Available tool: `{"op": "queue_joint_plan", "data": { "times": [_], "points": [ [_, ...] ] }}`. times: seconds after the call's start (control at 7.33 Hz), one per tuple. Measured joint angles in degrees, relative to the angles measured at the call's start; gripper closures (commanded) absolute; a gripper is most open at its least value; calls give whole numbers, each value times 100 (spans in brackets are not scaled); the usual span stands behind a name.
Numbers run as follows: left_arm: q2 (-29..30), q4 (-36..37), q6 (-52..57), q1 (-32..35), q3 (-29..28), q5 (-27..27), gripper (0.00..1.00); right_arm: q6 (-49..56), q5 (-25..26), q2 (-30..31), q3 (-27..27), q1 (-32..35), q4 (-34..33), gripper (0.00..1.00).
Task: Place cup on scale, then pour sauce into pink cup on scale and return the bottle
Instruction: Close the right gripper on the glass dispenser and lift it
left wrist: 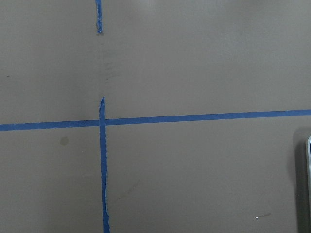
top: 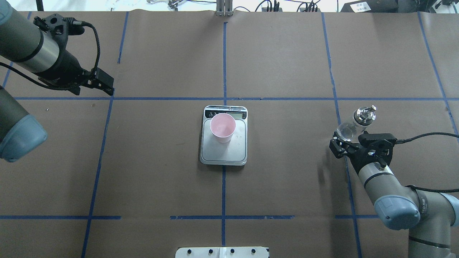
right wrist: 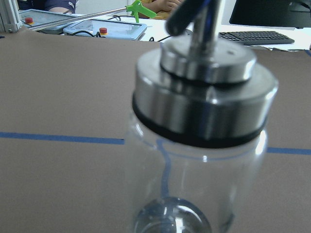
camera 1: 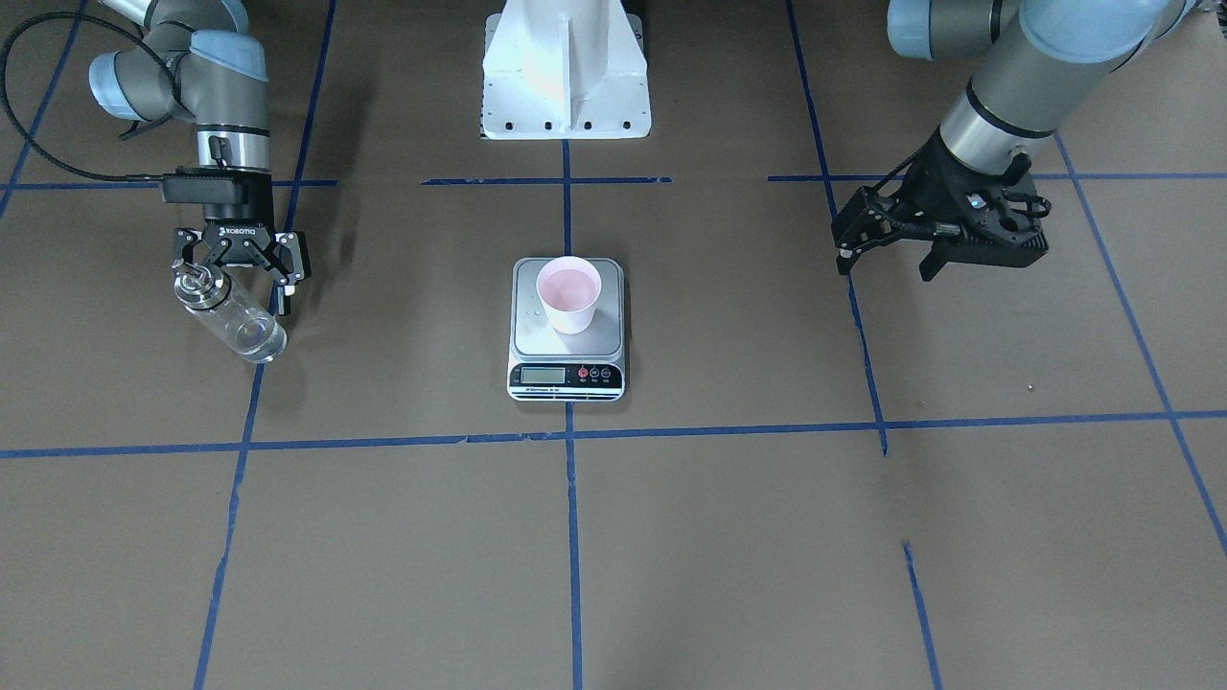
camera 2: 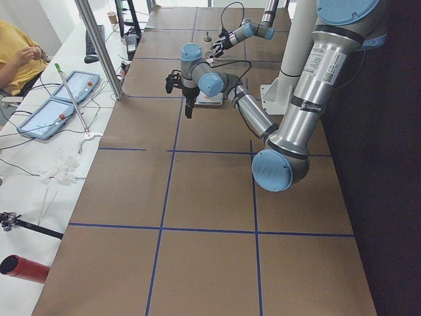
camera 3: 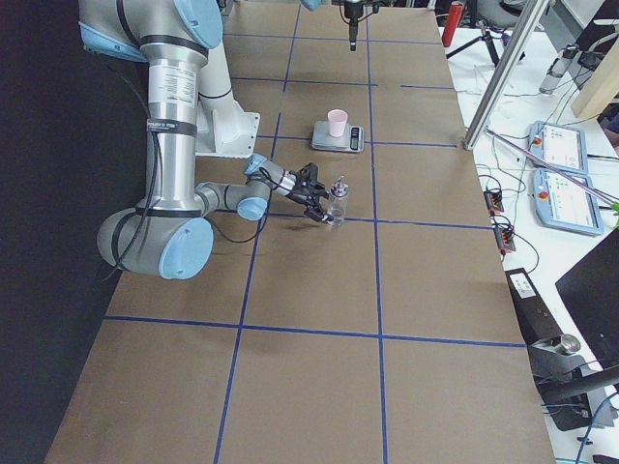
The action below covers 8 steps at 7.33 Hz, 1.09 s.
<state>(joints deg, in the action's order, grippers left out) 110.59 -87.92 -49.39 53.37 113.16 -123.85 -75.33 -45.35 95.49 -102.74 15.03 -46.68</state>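
The pink cup (camera 1: pixel 569 292) stands upright on the silver platform of the scale (camera 1: pixel 606 331) at the table's middle; both also show in the overhead view, the cup (top: pixel 222 127) on the scale (top: pixel 224 154). The clear glass bottle (camera 1: pixel 230 311) with its silver cap stands upright on the table at my right side (top: pixel 353 125). My right gripper (camera 1: pixel 242 273) is open, its fingers spread wide around or just behind the bottle, which fills the right wrist view (right wrist: pixel 194 160). My left gripper (camera 1: pixel 887 261) is open and empty, held above the table well away from the scale.
The robot's white base (camera 1: pixel 566 86) stands behind the scale. Blue tape lines divide the brown table into squares. The left wrist view shows bare table and a sliver of the scale's edge (left wrist: pixel 308 184). Desks with tablets (camera 3: pixel 561 145) and a seated person (camera 2: pixel 16 59) lie beyond the far edge.
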Motion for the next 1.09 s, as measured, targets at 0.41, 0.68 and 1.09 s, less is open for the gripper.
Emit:
{"op": "queue_joint_plan", "data": {
  "times": [0.41, 0.68, 1.09],
  "points": [
    [-2, -3, -6, -5, 3, 22, 0, 1, 16, -60, 69, 14, 40, 0],
    [-2, 2, -7, -12, 3, 108, 0, 1, 102, -126, 75, 27, 39, 0],
    [-2, 3, 0, -19, -17, 144, 0, -34, 272, -149, 132, 45, 96, 0]
  ]
}}
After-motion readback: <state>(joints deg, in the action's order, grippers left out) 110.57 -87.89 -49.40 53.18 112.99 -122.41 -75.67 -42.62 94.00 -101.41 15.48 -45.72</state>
